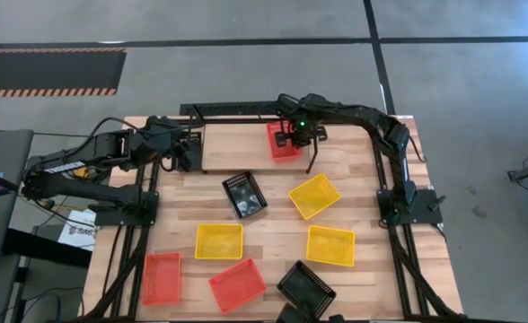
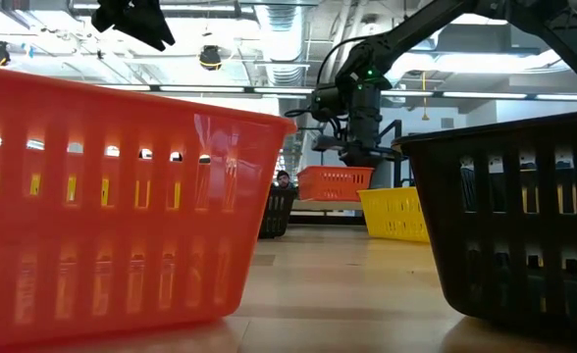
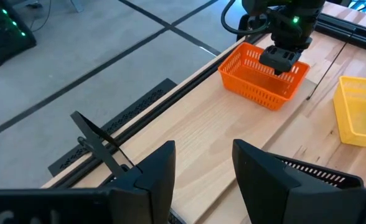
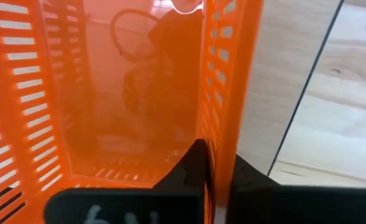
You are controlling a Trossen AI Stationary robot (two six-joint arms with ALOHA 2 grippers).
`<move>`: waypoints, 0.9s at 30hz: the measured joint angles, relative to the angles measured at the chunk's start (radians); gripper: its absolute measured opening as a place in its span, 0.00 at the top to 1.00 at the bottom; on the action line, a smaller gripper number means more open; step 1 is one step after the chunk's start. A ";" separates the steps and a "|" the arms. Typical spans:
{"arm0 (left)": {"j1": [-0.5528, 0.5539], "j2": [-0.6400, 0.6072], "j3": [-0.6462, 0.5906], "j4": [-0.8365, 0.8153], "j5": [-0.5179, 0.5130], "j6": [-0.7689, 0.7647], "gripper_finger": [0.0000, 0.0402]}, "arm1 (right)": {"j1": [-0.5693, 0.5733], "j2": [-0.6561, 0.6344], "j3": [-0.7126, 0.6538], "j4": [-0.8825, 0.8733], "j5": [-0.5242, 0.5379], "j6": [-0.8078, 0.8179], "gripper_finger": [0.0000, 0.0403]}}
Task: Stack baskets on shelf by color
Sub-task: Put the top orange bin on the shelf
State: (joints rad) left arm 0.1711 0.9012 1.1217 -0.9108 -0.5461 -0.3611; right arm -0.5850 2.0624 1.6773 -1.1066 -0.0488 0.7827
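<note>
your right gripper (image 4: pixel 214 171) is clenched on the side wall of a red-orange basket (image 1: pixel 284 142), held at the right end of the shelf (image 1: pixel 237 148), long axis running across the board's width. your left gripper (image 3: pixel 201 168), fingers apart and empty, waits beyond the shelf's left end. eight baskets lie on the tabletop (image 1: pixel 273 238). no writing reads clearly.

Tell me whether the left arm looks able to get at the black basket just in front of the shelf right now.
Probably yes. The left gripper hangs open and empty by the shelf's left end, and bare tabletop lies between it and the black basket. The right gripper is busy holding the red basket on the shelf.
</note>
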 joint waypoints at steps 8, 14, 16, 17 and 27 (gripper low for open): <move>0.000 0.000 0.000 0.000 0.000 0.000 0.63 | 0.007 -0.011 0.003 0.019 0.004 -0.008 0.77; 0.000 0.000 0.000 0.000 0.000 0.000 0.63 | 0.021 -0.016 0.040 0.083 -0.001 -0.033 0.69; 0.000 0.000 0.000 0.000 0.000 0.000 0.63 | 0.021 -0.017 0.044 0.121 -0.003 -0.034 0.67; 0.000 0.000 0.000 0.000 0.000 0.000 0.63 | 0.021 -0.017 0.044 0.134 -0.003 -0.035 0.66; 0.000 0.000 0.000 0.000 -0.001 -0.001 0.63 | 0.021 -0.013 0.044 0.187 -0.015 -0.040 0.66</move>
State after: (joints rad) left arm 0.1709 0.9012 1.1217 -0.9106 -0.5471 -0.3617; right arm -0.5640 2.0495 1.7214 -0.9197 -0.0635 0.7425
